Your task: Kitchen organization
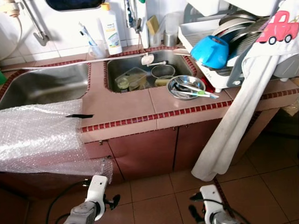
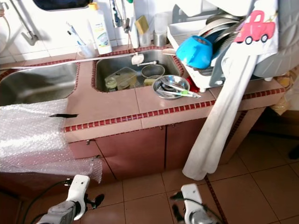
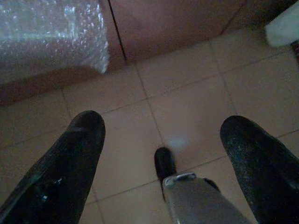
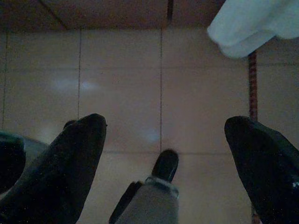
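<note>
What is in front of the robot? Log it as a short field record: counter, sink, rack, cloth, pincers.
counter: tiled top, bubble wrap draped over its left end
sink: right basin holds a metal pot and a jar
bowl: metal bowl with utensils, on the basin's front edge
rack: dish rack with plates and a blue cup
cloth: white towel hanging from the rack toward the floor
left pincer: open, high over the floor tiles
right pincer: open, high over the floor tiles

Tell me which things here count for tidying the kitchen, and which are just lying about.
For the job:
steel bowl with utensils on the counter
dishes in the right sink
blue cup on the rack
both grippers, left and right, open, high over the floor

Lying about:
bubble wrap
white cloth
soap bottle
</note>
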Tool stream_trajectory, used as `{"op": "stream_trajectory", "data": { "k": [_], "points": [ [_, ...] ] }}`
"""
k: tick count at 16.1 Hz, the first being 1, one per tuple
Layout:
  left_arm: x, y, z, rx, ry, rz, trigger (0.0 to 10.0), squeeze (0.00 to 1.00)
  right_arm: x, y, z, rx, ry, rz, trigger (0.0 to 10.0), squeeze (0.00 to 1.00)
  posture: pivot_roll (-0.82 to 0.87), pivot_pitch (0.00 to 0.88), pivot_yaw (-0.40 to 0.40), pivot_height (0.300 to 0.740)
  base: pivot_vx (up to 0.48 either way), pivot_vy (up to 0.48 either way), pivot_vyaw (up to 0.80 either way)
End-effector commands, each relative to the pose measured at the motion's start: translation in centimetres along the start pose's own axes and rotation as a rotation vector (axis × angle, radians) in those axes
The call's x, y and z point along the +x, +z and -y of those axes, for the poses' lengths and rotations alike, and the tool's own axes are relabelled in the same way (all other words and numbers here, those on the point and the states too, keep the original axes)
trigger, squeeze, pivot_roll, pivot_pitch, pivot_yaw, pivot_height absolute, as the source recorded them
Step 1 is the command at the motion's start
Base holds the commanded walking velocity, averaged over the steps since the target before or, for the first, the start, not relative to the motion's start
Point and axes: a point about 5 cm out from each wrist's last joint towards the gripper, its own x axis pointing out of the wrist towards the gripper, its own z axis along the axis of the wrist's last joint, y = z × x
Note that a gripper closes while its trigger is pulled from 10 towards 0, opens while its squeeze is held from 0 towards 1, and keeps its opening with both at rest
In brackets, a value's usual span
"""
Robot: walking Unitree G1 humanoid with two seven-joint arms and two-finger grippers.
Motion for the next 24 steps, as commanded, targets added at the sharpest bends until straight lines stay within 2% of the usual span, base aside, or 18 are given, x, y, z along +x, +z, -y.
{"op": "stream_trajectory", "data": {
  "k": [1,2,3,4,5,8,9,11,12,13,16,18,19,21,24],
  "points": [
    [-0.3,1.0,-1.1,0.011,0.034,0.089,10.0,0.0,0.0,0.9,0.4,0.046,-0.002,0.051,10.0,0.0,0.02,0.0,0.084,0.74,0.0,0.0,0.0],
    [-0.7,1.5,-1.3,0.046,0.044,0.174,10.0,0.0,0.1,2.4,0.8,0.058,-0.006,0.107,10.0,0.0,0.0,0.0,0.089,0.74,0.0,0.0,0.0],
    [-1.0,2.4,-1.3,0.099,0.033,0.266,10.0,0.0,-0.1,5.0,0.5,0.011,0.01,0.211,10.0,0.0,0.0,0.0,0.09,0.74,0.0,0.0,0.0],
    [-1.2,3.1,-1.1,0.118,0.025,0.321,10.0,0.0,-0.4,6.2,0.3,-0.006,0.018,0.258,10.0,0.0,0.0,0.0,0.09,0.74,0.0,0.0,0.0],
    [-1.7,4.5,-0.8,0.143,0.006,0.415,10.0,0.0,-1.7,7.8,-0.2,-0.028,0.041,0.329,10.0,0.0,0.0,0.004,0.086,0.74,0.0,0.0,0.0],
    [-2.5,6.8,-0.7,0.16,0.004,0.515,10.0,0.0,-4.3,8.4,-0.3,-0.018,0.058,0.401,10.0,0.0,-0.01,0.009,0.091,0.74,0.0,0.0,0.0],
    [-3.3,8.1,-0.9,0.166,0.03,0.572,10.0,0.0,-6.0,8.8,-0.1,0.046,0.057,0.485,10.0,0.0,-0.02,0.011,0.102,0.74,0.0,0.0,0.0],
    [-4.0,8.8,-1.0,0.182,0.042,0.615,10.0,0.0,-7.2,9.2,0.2,0.061,0.047,0.554,10.0,0.0,-0.03,0.012,0.107,0.74,0.0,0.0,0.0],
    [-5.8,10.4,-0.5,0.193,0.061,0.693,10.0,0.0,-9.0,9.7,0.3,0.066,0.023,0.627,10.0,0.0,-0.04,0.014,0.12,0.74,0.0,0.0,0.0],
    [-7.2,11.6,0.0,0.203,0.07,0.751,10.0,0.0,-10.2,9.9,0.5,0.073,-0.001,0.669,10.0,0.0,-0.04,0.016,0.121,0.74,0.0,0.0,0.0],
    [-11.2,14.0,0.7,0.231,0.122,0.879,10.0,0.0,-14.1,11.1,1.2,0.128,-0.085,0.734,10.0,0.0,-0.05,0.02,0.121,0.74,0.0,0.0,0.0],
    [-13.3,15.3,0.8,0.207,0.186,0.931,10.0,0.0,-16.0,12.4,1.0,0.128,-0.112,0.809,10.0,0.0,-0.05,0.018,0.116,0.74,0.0,0.0,0.0],
    [-13.5,15.7,1.2,0.201,0.184,0.932,10.0,0.0,-16.1,13.4,0.6,0.093,-0.148,0.836,10.0,0.0,-0.05,0.01,0.108,0.74,0.0,0.0,0.0],
    [-12.8,15.3,1.6,0.202,0.197,0.882,10.0,0.0,-15.9,15.1,-0.2,0.115,-0.151,0.883,10.0,0.0,-0.04,0.004,0.104,0.74,0.0,0.0,0.0],
    [-12.2,15.7,1.4,0.154,0.244,0.876,10.0,0.0,-15.7,16.6,0.1,0.13,-0.162,0.89,10.0,0.0,-0.03,0.0,0.096,0.74,0.0,0.0,0.0]
  ]
}}
